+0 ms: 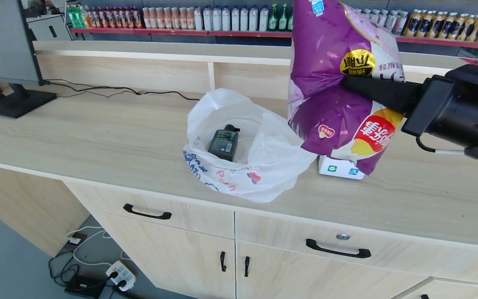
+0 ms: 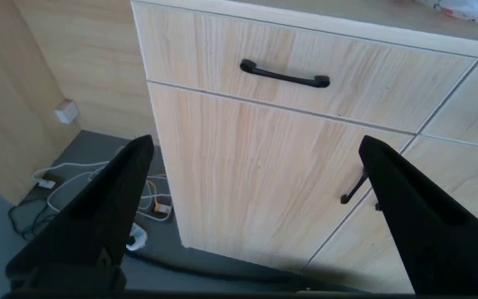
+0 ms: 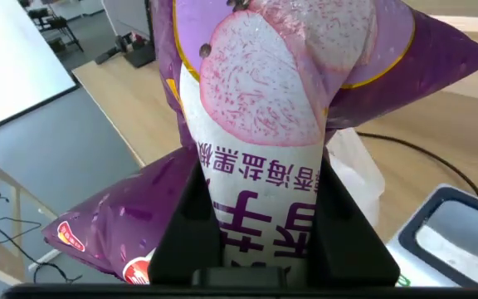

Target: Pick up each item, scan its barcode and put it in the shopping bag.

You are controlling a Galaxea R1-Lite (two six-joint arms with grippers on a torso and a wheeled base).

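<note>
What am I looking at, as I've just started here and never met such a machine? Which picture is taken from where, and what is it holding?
It is a two-armed robot at a shop counter. The large picture comes from a camera on its head, looking down. The other two come from cameras on its wrists. Its right hand is shut on a purple snack bag, held in the air over a white box. On the counter a white shopping bag stands open with a dark item inside. The left hand is open and empty, low down, facing the cabinet front.
</note>
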